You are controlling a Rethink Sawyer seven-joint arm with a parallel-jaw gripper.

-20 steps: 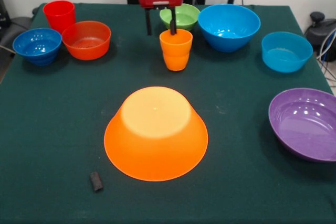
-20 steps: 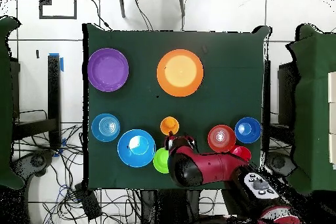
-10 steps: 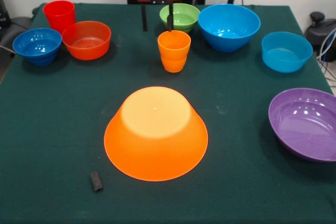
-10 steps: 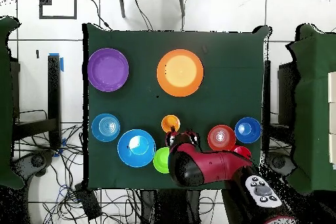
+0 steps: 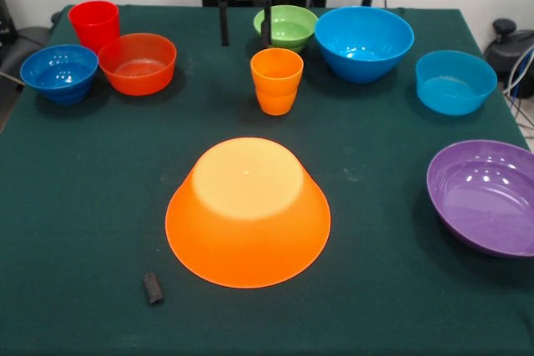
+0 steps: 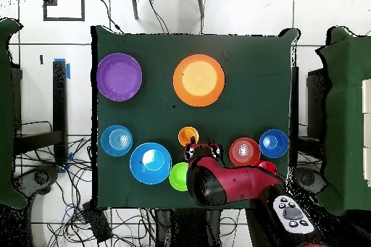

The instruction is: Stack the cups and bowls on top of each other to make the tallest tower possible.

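Hanging at the top of the front view, the gripper [image 5: 244,27] has its two thin dark fingers spread apart with nothing between them; its red glossy housing sits above them; the orange cup [image 5: 277,80], a stepped plastic tumbler, stands upright on the green cloth table [image 5: 83,206], in front of the fingers and apart from them; a small green bowl [image 5: 286,25] sits just behind the cup, and a big blue bowl [image 5: 364,42] lies to its right; further right rests a light-blue bowl [image 5: 455,81], shallow and straight-walled; a wide purple bowl [image 5: 486,196] shines at the right edge, open side up; the large yellow-orange bowl [image 5: 248,211] lies upside down in the middle, its flat base on top; at the left a smooth red cup [image 5: 94,24] stands behind an orange-red bowl [image 5: 138,62], with a dark-blue ribbed bowl [image 5: 59,72] just beside it; a small dark cylinder [image 5: 153,287] lies near the front edge.

From overhead the red arm [image 6: 232,183] reaches in from the bottom; the gripper [image 6: 203,146] sits just beside the orange cup [image 6: 188,136]; the yellow-orange bowl [image 6: 198,80] and purple bowl [image 6: 119,76] show as round discs on the far half.
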